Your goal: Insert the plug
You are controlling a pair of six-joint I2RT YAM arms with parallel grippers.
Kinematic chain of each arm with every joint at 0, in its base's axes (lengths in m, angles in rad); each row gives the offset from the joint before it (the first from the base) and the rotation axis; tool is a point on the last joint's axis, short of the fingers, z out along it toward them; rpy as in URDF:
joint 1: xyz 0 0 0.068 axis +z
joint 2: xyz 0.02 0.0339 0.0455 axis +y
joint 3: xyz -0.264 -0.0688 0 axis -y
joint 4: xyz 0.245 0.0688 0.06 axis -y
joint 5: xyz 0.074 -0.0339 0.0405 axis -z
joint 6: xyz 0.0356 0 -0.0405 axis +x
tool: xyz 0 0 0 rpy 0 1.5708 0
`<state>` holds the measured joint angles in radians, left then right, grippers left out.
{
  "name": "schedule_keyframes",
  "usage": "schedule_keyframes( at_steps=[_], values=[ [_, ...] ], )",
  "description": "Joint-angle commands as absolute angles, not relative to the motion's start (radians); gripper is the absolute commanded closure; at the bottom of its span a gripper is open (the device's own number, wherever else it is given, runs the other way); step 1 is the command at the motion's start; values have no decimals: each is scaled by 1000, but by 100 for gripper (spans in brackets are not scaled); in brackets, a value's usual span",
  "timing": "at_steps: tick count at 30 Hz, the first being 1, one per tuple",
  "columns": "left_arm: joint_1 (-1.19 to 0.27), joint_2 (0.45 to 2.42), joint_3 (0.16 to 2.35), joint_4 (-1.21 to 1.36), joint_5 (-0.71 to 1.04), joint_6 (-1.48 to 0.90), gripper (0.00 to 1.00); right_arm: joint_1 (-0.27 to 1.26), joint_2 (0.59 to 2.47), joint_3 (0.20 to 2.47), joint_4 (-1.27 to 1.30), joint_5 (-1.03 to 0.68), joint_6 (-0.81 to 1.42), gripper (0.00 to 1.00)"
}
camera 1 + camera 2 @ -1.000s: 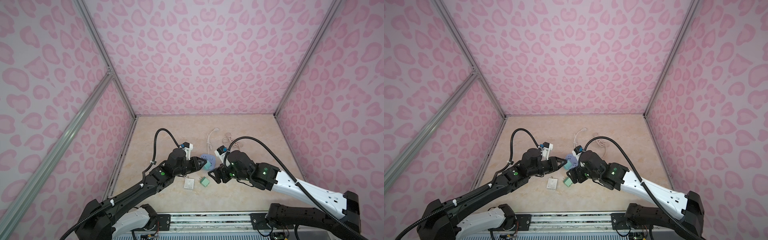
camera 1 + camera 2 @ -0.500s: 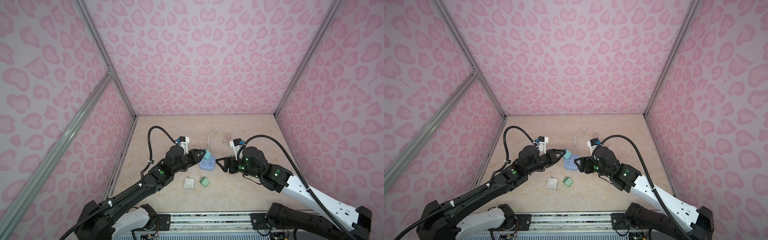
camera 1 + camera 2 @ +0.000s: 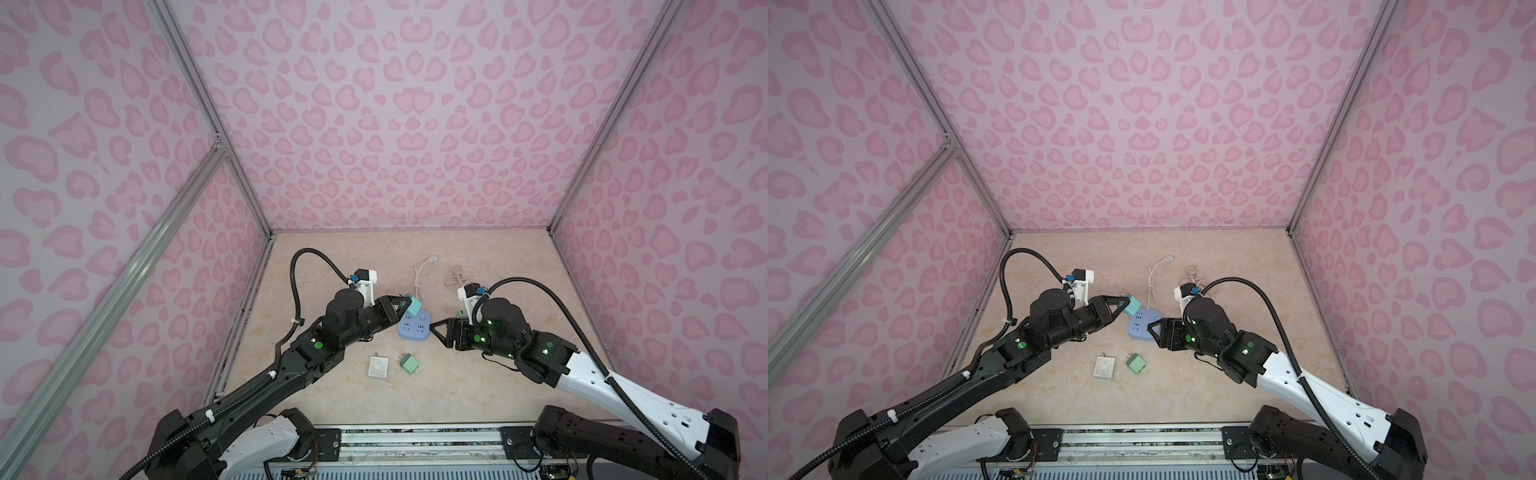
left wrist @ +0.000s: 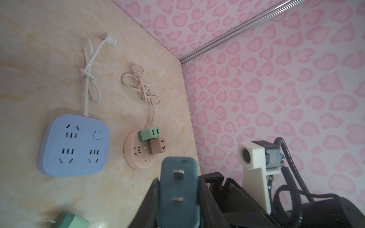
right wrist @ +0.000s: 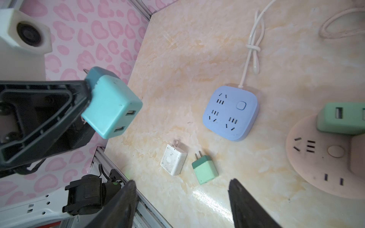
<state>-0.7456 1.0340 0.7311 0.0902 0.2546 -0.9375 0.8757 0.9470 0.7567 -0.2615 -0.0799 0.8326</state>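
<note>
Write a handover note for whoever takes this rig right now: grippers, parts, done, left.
Left gripper: shut on the turquoise cube-shaped USB charger plug, held in the air above the blue square power strip; its prongs face back toward the wrist, in no socket.
Right gripper: open, empty, beside the blue strip.
Table: white cube charger and green cube charger lie loose nearer the robot base. The pink round power strip already carries two adapters.
Done: plug picked up.
Left: turn the prongs toward a socket, probably on the blue strip, and push in.
</note>
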Motion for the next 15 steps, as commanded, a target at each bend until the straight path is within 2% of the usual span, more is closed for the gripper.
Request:
schedule_keyframes(
  at_steps=[1,6,10,15],
  values=[
    [-744,1012,697,129,228,-950,97,870,908,717,-201,-42,895,32],
    [-745,1010,648,215,221,-1011,97,870,898,692,-177,-25,929,39],
    [-745,990,600,328,198,-1078,97,868,895,630,-39,-42,1006,44],
    [-745,943,548,443,146,-1186,97,866,939,590,182,-90,1086,46]
  ],
)
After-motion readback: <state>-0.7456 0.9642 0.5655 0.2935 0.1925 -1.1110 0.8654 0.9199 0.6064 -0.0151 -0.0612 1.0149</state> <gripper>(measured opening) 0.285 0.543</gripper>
